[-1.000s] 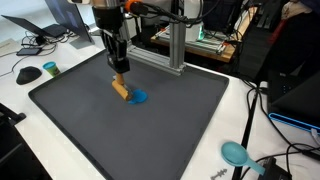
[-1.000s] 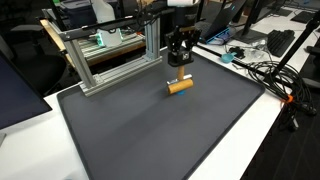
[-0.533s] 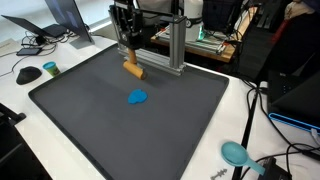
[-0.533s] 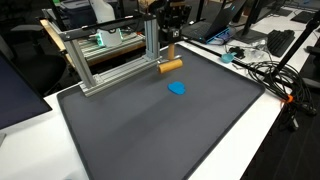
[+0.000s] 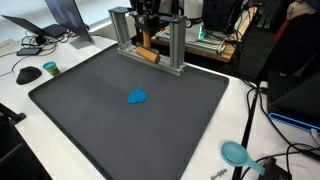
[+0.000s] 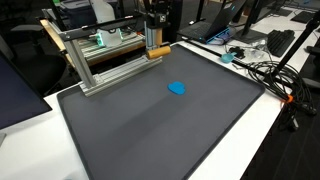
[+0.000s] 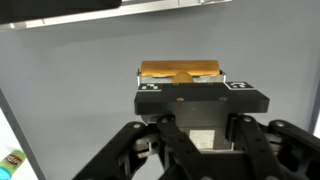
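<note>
I see a short tan-orange roller, wood by the look of it, lying level beyond the jaws, its handle clamped in the gripper (image 7: 181, 84). In the wrist view the whole length of the roller shows. It sits at the far edge of the mat (image 6: 150, 130), just beside the aluminium frame (image 6: 110, 73), seemingly off the surface.

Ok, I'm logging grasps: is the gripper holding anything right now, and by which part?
Yes: the gripper holds the orange-brown roller, jaws shut on its handle.
</note>
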Available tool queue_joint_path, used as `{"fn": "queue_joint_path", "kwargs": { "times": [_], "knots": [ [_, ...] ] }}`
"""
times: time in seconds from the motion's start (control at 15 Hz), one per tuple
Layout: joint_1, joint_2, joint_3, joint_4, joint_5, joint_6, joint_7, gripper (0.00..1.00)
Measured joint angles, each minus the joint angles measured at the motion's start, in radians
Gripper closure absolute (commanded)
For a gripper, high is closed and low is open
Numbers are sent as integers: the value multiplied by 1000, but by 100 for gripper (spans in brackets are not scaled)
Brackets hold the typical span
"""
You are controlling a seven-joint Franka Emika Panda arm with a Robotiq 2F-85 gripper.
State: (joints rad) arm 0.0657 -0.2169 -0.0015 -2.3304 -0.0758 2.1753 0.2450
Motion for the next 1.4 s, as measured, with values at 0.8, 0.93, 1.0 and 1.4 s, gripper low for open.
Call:
{"fn": "queue_joint_path", "kwargs": {
  "times": [0.8,0.93,1.0,1.4],
  "knots": [
    [-49,-252,7,-202,0,-80,-53,78],
    [-50,-279,9,-231,0,-81,-64,78],
    [-50,-291,10,-244,0,-81,-68,78],
    [-50,-365,17,-306,0,-81,-92,78]
  ]
}}
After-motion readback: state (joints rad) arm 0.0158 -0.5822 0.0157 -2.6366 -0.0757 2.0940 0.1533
